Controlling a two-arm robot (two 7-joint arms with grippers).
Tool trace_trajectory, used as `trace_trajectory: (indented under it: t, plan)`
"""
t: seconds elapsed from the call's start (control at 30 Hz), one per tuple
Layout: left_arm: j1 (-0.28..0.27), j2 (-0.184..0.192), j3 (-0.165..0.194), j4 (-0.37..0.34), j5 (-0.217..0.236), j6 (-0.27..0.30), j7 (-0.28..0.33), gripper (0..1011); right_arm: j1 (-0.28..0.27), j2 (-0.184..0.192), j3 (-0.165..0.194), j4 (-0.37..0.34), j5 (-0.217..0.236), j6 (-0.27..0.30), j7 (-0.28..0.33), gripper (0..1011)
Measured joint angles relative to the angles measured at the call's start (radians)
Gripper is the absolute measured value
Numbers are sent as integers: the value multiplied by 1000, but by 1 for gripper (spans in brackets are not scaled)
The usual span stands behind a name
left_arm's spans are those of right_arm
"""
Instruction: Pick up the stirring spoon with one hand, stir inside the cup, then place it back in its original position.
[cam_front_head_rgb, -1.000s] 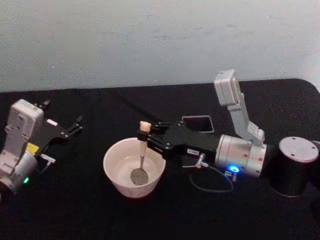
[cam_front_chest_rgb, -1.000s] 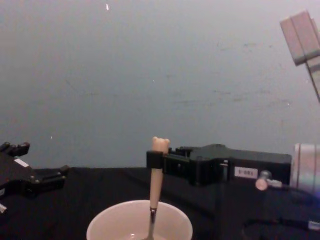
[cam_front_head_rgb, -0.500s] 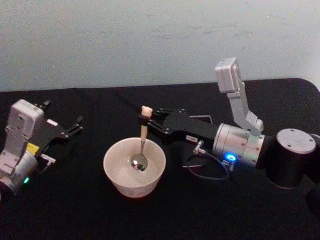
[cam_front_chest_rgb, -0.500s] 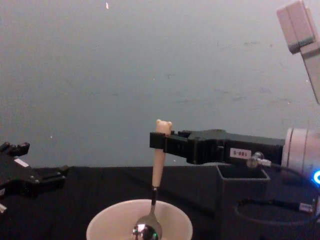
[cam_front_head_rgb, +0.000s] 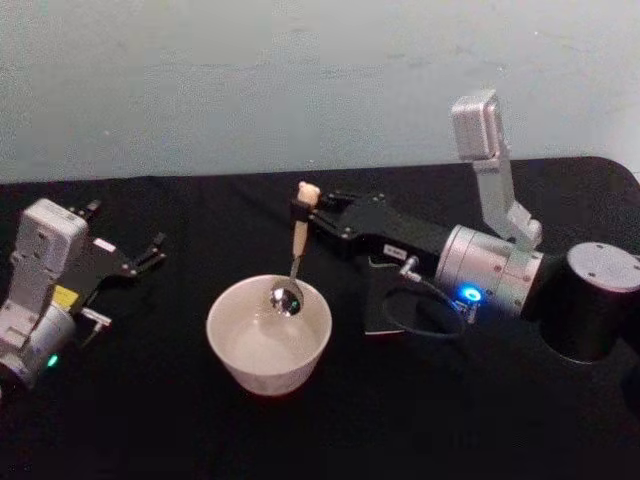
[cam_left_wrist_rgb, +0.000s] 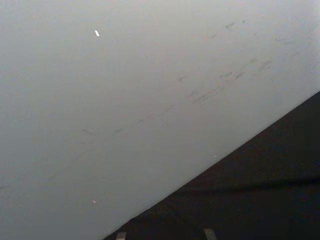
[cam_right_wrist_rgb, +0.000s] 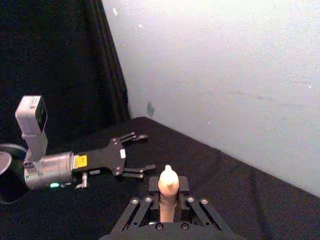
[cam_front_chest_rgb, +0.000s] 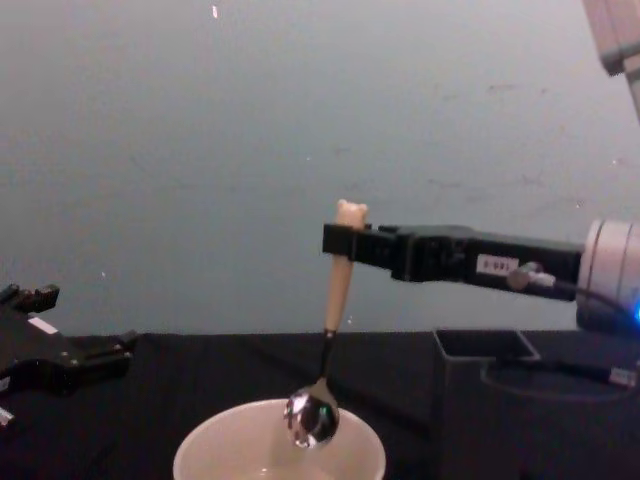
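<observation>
Since the black table (cam_front_head_rgb: 180, 430) and everything standing on it have kept their places over the last second, the change we see belongs to the right arm. It has risen and drawn back toward the wall, carrying the right gripper (cam_front_head_rgb: 300, 208) up with it. Its fingers stay clenched on the beige handle just under the bear head, which the right wrist view shows from above. The left gripper (cam_front_head_rgb: 150, 250) has not stirred. It lies parked at the left of the table, well apart from the work, with its fingers spread.

The cup (cam_front_head_rgb: 250, 350) sits where it sat, in the middle of the table. The dark grey holder (cam_front_chest_rgb: 480, 400) stands just to its right, under the right arm.

The stirring spoon (cam_front_chest_rgb: 333, 320) is what has moved most. A second ago its metal bowl was deep inside the cup. Half a second ago it was already partway up. Now it hangs at about rim height, over the far side of the opening, with the handle tilted slightly.

We judge that the stirring is over and the lift-out is nearly done. What remains is the return. The holder looks to us the likely resting place, and the spoon should clear the rim first.
</observation>
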Motion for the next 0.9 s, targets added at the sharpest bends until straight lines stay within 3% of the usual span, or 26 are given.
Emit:
trace_trajectory:
  t: [0.47, 0.73, 0.9]
  plan:
    - [0, 0, 0, 0, 0, 0, 0, 1001, -20, 38, 82, -84, 109, 44, -67, 217]
    - [0, 0, 0, 0, 0, 0, 0, 1001, -30, 67, 118, -111, 157, 41, -88, 217]
    - [0, 0, 0, 0, 0, 0, 0, 1001, -43, 104, 137, -123, 184, 24, -84, 216]
